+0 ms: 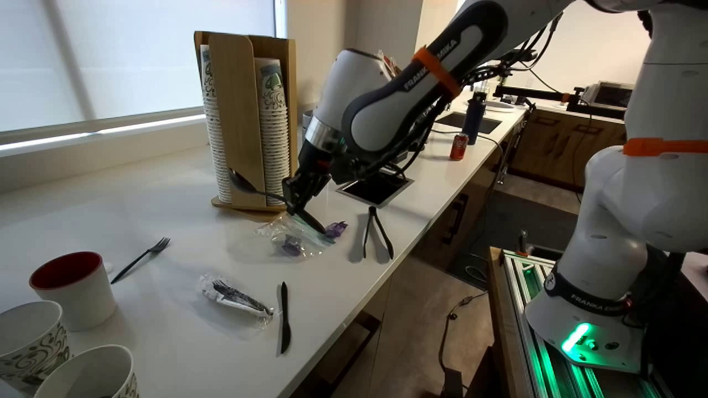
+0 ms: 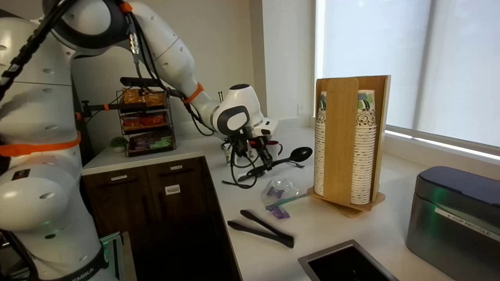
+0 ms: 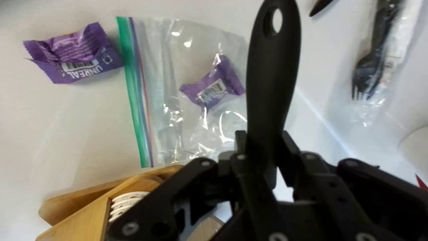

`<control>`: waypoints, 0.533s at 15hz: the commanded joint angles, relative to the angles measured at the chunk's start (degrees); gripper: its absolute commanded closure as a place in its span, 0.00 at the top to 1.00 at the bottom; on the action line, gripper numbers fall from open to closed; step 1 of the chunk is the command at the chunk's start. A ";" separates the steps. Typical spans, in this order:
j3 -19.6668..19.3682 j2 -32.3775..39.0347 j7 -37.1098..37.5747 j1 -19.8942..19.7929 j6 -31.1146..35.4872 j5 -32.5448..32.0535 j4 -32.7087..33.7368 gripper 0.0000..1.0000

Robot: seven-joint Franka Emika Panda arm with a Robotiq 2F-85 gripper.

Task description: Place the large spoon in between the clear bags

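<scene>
Wrist view recorded one large spoon (image 3: pixel 273 70), black, with one hole in its handle; both exterior views showed its oval bowl (image 2: pixel 300 154). The gripper (image 3: pixel 264 145) was clamped on the handle, the spoon above the counter (image 3: pixel 97 127) near the zip bag (image 3: pixel 160 110). Two clear bags were counted: the zip bag held one purple packet (image 3: pixel 217 86); the cutlery bag (image 3: pixel 383 88), apart from it, held a black fork (image 3: pixel 366 72). One loose packet (image 3: pixel 75 57) lay just beside the zip bag, and a wooden cup holder (image 2: pixel 341 144) nearby contained two visible cup stacks (image 2: pixel 365 164).
</scene>
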 commanded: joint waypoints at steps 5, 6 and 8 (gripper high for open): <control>-3.05 8.85 -2.74 6.54 6.09 -8.40 1.57 0.06; -2.72 9.05 -4.28 6.96 6.56 -8.36 1.49 0.06; -2.50 8.93 -6.32 8.09 6.86 -8.69 1.02 0.06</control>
